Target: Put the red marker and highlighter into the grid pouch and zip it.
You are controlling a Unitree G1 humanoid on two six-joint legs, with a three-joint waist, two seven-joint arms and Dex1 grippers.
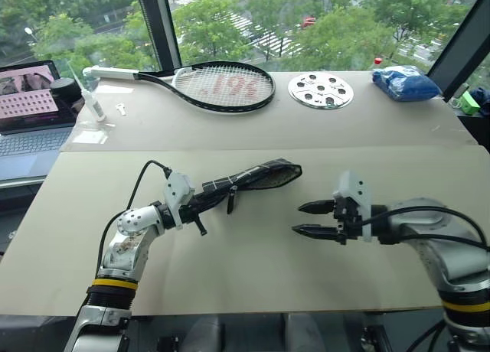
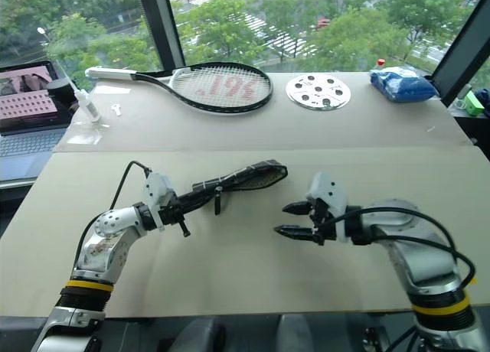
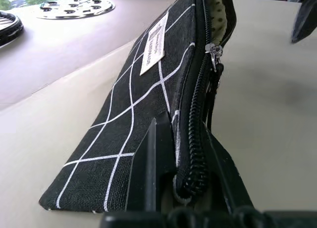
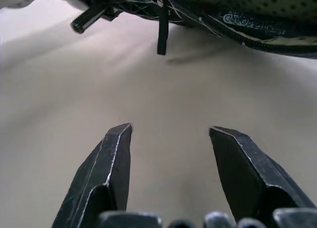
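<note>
I see the grid pouch [image 1: 253, 178] held up off the tabletop [image 1: 253, 268] near the middle of the head view, stretching from the left end effector [image 1: 191, 206] up and to the right, its far end gaping open. In the left wrist view the pouch [image 3: 133, 114] fills the centre: black fabric with white grid lines, a small white label [image 3: 154, 42], and the zipper running along its right edge, with the slider [image 3: 214, 52] partway along and the dotted lining visible beyond it. My left end effector is clenched on the near corner of the pouch, its two black fingers [image 3: 148, 173] pinching the fabric beside the zipper teeth. The black pull strap [image 1: 230, 200] hangs down from the pouch in the head view.

My right end effector [image 1: 305, 218] sits to the right of centre, apart from the pouch, pointing left toward it with its fingers spread and nothing between them. In the right wrist view its fingers [image 4: 106, 173] stand open over bare tabletop, with the pouch and dangling strap [image 4: 162, 27] along the top of the frame.

Farther out, in the upper part of the head view, lie a tennis racket [image 1: 214, 84], a round perforated metal disc [image 1: 321, 89] and a blue bag [image 1: 406, 82]. A laptop [image 1: 31, 115] sits at the upper left.
</note>
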